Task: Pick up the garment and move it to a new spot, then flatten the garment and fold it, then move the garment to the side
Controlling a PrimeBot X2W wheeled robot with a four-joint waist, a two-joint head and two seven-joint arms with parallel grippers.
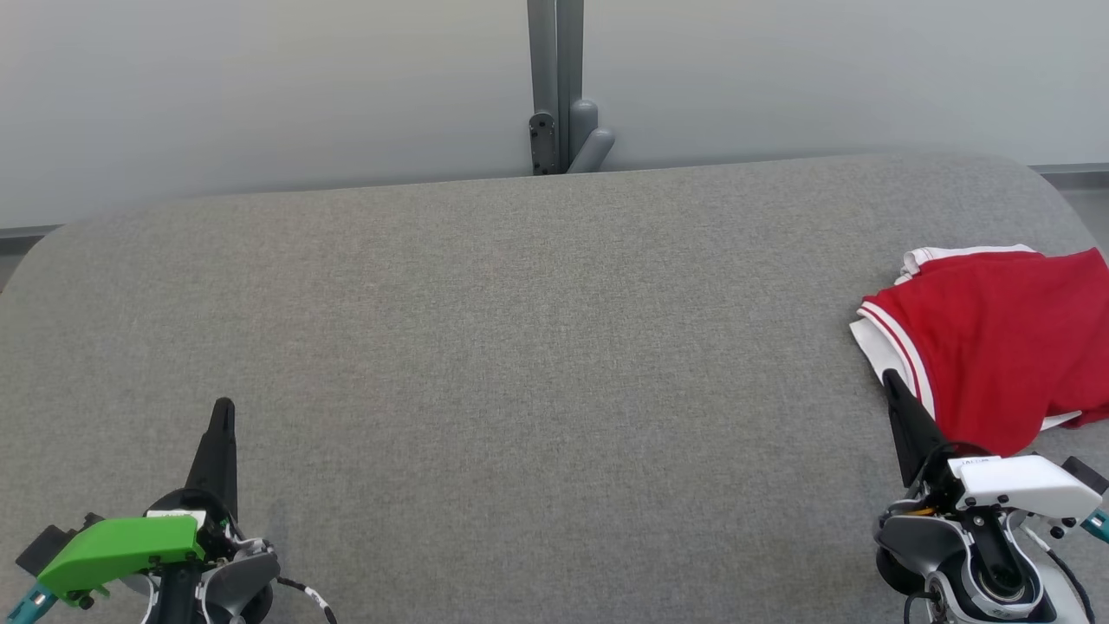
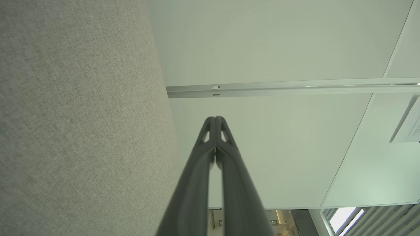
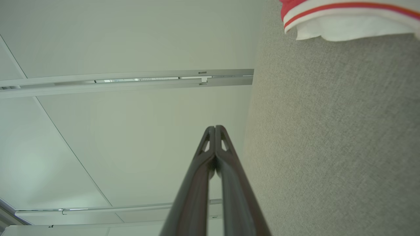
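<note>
— Tabletop, grey and cloth-covered, is shown from the head view. What is laid on it, and where?

— A red garment is seen bunched at three o'clock, partly cut off by the frame edge. Its white striped trim is also caught at one o'clock in the right wrist view.

— How is it expected to handle?

— It is judged light, soft and limp, and not fragile. Sagging and unfolding are to be expected once it is lifted. A pinch is best taken on the trimmed edge at nine o'clock of the heap, where the layers lie exposed, though more than one layer may be caught.

— And the grippers?

— The right gripper is set at five o'clock, its tip just beside that edge. Whether contact is made cannot be told. The left gripper is set at seven o'clock, well apart from the garment. Both pairs of fingers are pressed together and nothing is held by either, so they would have to be parted first.
</note>
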